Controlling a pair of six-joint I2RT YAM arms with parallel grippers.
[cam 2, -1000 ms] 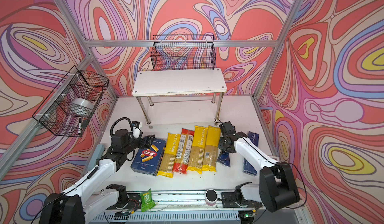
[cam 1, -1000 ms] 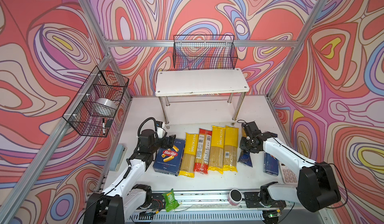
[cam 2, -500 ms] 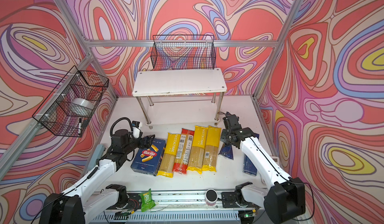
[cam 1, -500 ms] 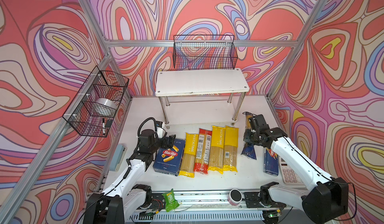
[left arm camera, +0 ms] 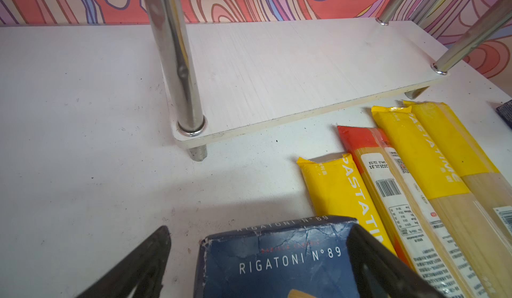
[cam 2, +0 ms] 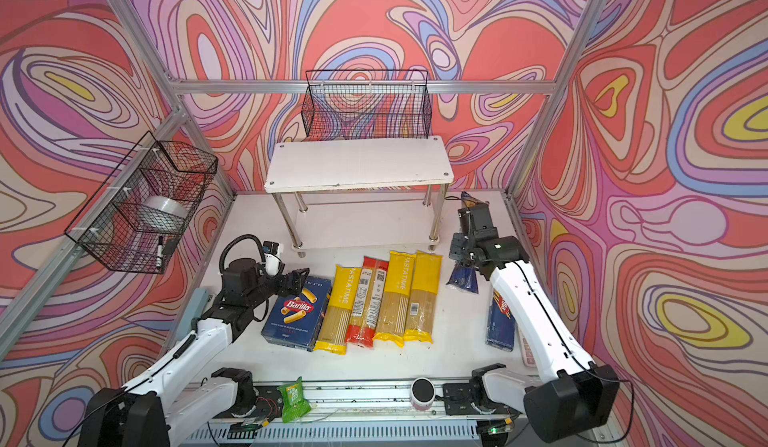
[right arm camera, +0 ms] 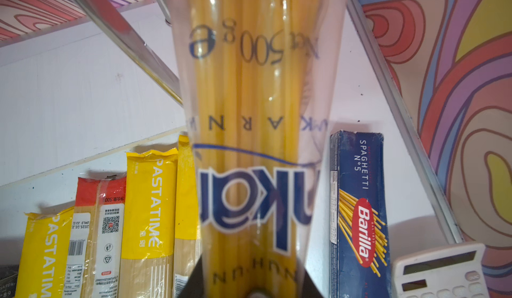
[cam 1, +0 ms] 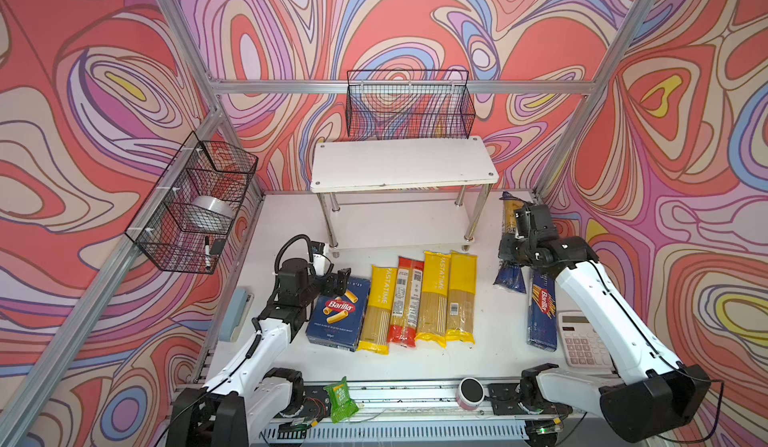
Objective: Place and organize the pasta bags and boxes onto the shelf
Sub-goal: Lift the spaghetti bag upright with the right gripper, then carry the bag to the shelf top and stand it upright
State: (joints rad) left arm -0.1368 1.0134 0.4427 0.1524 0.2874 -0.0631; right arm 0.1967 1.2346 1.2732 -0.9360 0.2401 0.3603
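Note:
The white two-tier shelf [cam 1: 403, 164] [cam 2: 357, 162] stands at the back with both boards bare. My left gripper [cam 1: 336, 281] [left arm camera: 259, 231] is open, its fingers hovering above the far end of the wide rigatoni box [cam 1: 338, 312] [left arm camera: 271, 263] lying on the table. My right gripper [cam 1: 513, 241] [right arm camera: 255, 282] is shut on the dark blue spaghetti bag [cam 1: 509, 278] [right arm camera: 255, 116], held steeply tilted above the table just right of the shelf's legs. Three yellow-ended bags [cam 1: 434, 295] and a red-ended bag [cam 1: 405, 299] lie side by side in front of the shelf. The narrow spaghetti box [cam 1: 542, 308] [right arm camera: 357, 213] lies at the right.
A white calculator [cam 1: 582, 339] sits beside the spaghetti box, under my right arm. Black wire baskets hang on the back wall [cam 1: 409, 104] and left wall [cam 1: 195, 200]. A green packet [cam 1: 340, 399] and a small round pot [cam 1: 469, 391] rest on the front rail.
My right gripper has lifted the dark blue bag off the table, carried it toward the back right corner and tilted it up. The left arm has stayed still.

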